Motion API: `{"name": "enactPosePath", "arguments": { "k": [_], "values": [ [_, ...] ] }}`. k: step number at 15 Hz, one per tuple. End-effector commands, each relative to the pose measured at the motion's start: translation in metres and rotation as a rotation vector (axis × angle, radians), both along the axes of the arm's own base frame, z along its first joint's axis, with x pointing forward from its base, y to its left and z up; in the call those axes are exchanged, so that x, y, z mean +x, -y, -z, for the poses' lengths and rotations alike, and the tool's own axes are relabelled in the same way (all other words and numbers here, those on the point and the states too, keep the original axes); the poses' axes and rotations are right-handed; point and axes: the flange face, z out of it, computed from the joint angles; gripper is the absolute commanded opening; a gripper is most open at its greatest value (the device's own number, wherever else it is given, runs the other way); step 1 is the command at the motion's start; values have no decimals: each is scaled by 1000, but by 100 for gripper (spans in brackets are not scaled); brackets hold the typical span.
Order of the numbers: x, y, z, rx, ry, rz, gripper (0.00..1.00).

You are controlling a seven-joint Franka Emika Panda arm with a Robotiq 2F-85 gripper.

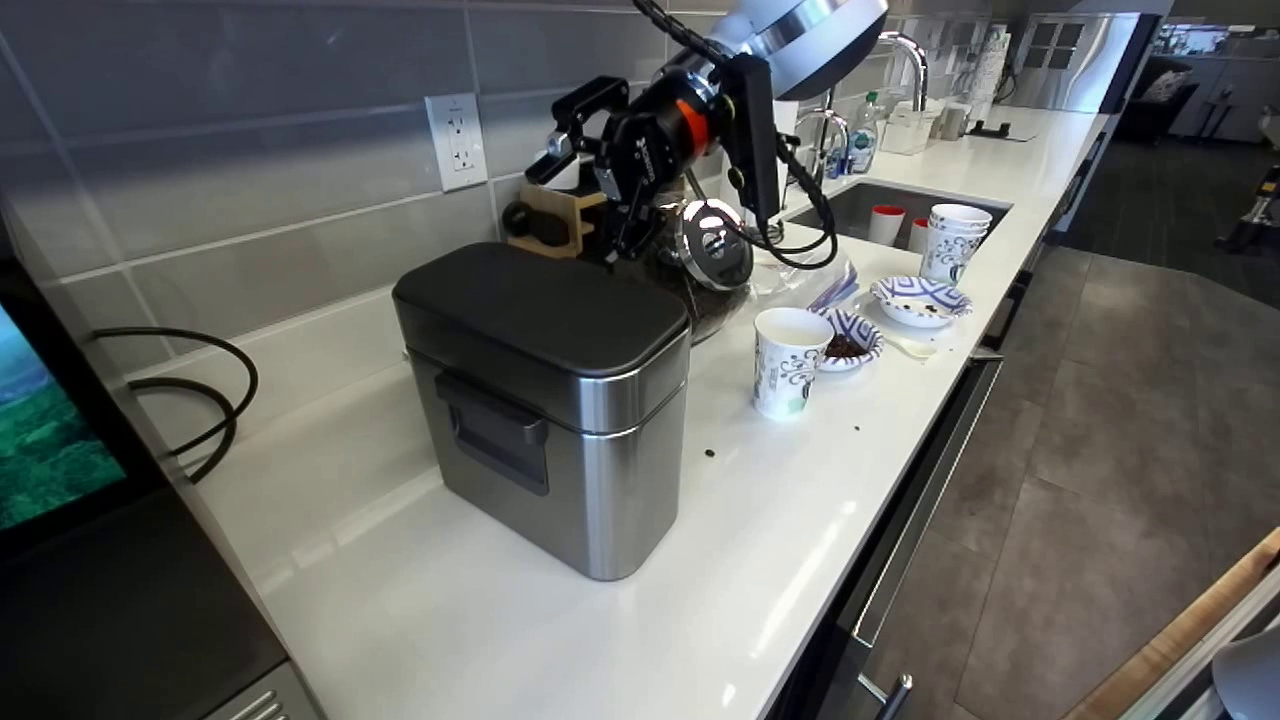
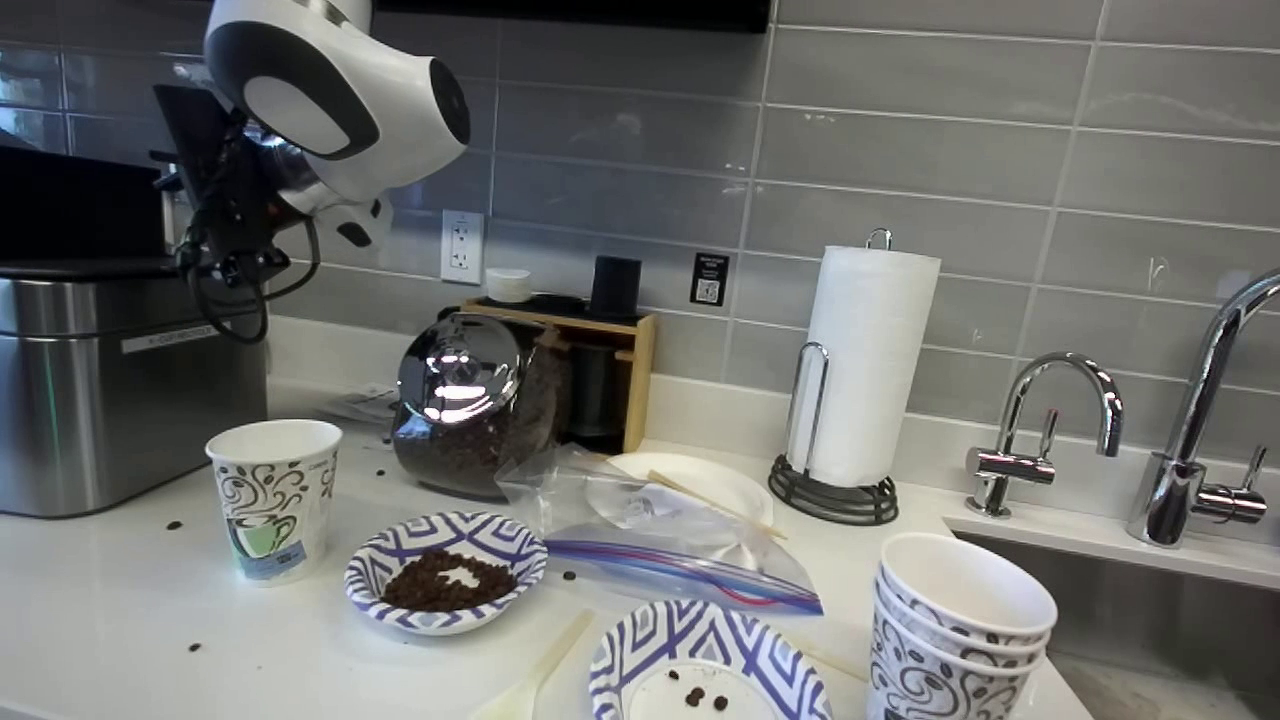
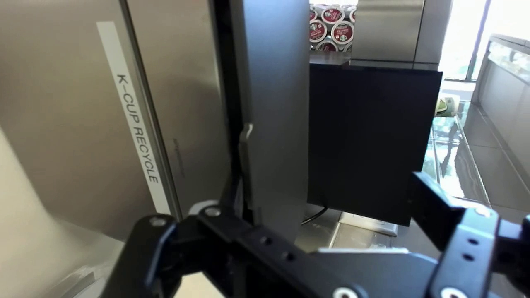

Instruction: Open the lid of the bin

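Here's the bin [image 1: 540, 465], big and brushed steel, upright on the white counter [image 1: 480, 650] toward the back edge, near a dark appliance [image 1: 120, 590] with a lit screen [image 1: 45, 430]. On top, the lid [image 1: 540, 300] lies flat across it in both exterior views, while the wrist view gives us a dark strip between lid and steel; whether that's a real gap, I can't tell. And there's the gripper [image 1: 580, 210], fingers spread wide, one low by the lid's far rim, the other up in the air, and I can't call contact for the low one. The wrist view picks out a label [image 3: 132, 116] on the bin: K-CUP RECYCLE. Further along the counter, a printed paper cup [image 1: 785, 360] stands upright, closer to the front edge than the bin; just beside it, a patterned bowl [image 2: 500, 540] of dark bits [image 2: 430, 585]. A round glass jar [image 2: 450, 450] sits by the back edge, and a stack of cups [image 2: 955, 630] stands near the sink [image 2: 1150, 595].
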Motion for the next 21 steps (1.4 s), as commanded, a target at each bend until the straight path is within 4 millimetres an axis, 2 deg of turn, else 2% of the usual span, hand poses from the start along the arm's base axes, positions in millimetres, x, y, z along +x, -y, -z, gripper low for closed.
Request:
{"name": "enactPosePath", "arguments": {
  "k": [1, 15, 21],
  "values": [
    [-3, -2, -9, 15, -17, -33, 100],
    [-20, -25, -40, 34, 19, -113, 100],
    [-30, -38, -62, 54, 77, -129, 100]
  ]
}}
